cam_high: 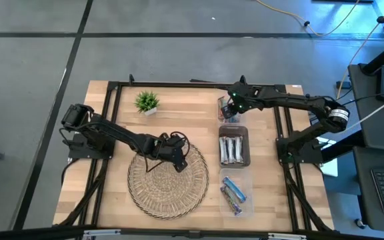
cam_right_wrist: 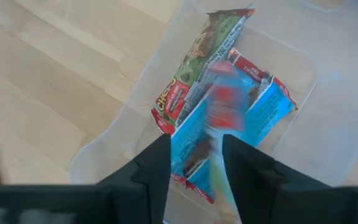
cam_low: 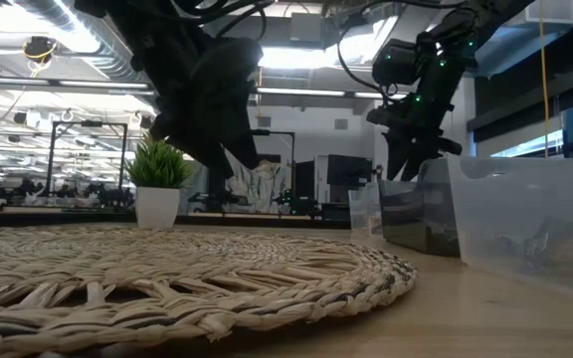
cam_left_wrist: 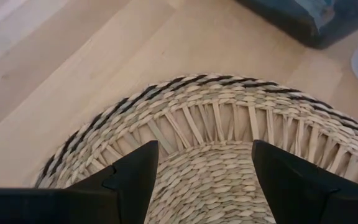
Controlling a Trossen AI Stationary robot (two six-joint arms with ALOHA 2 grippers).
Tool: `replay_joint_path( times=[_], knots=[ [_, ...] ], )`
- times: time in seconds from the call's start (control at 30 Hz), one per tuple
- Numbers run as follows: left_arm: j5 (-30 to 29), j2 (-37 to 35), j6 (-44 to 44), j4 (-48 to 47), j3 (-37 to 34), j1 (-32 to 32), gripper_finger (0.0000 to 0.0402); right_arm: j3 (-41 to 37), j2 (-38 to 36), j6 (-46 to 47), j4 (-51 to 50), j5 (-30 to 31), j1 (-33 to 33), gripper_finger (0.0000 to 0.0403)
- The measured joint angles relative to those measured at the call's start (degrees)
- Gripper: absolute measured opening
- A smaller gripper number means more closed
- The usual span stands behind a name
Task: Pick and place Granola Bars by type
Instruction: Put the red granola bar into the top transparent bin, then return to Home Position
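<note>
Looking down in the high view, the right gripper (cam_high: 227, 109) is hanging over the far bin (cam_high: 228, 111); the middle bin (cam_high: 235, 148) is holding about three silver bars (cam_high: 233, 149) and the near bin (cam_high: 237, 193) one blue and one dark bar. The left gripper (cam_high: 177, 155) is waiting spread over the mat (cam_high: 168, 181), with one plant (cam_high: 147, 102) far off.

Sitting level, the low view is showing three bins but no countable bars.

Facing the mat, the left wrist view is showing empty, spread fingers (cam_left_wrist: 132, 180).

Peering into the far bin, the right wrist view is showing a red and pale bar (cam_right_wrist: 229, 118) blurring between loosely parted fingers (cam_right_wrist: 151, 168), above green-red and blue bars (cam_right_wrist: 197, 59); grip or release, I cannot tell. Risk, as I judge it: red and pale landing among green-red and blue is mixing types, or snagging on the bin wall.
</note>
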Motion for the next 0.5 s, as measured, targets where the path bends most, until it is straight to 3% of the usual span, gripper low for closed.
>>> replay_joint_path(
  times=[0.27,0.5],
  knots=[
    [3.93,0.0,-4.01,-0.45,0.0,1.09,0.0251,2.55,-2.44,-0.5,-5.69,0.0,0.56,0.0182],
    [2.52,0.13,-4.42,-2.3,0.0,1.53,0.0251,3.56,-15.09,-1.44,-7.44,-1.41,10.03,0.0184]
  ],
)
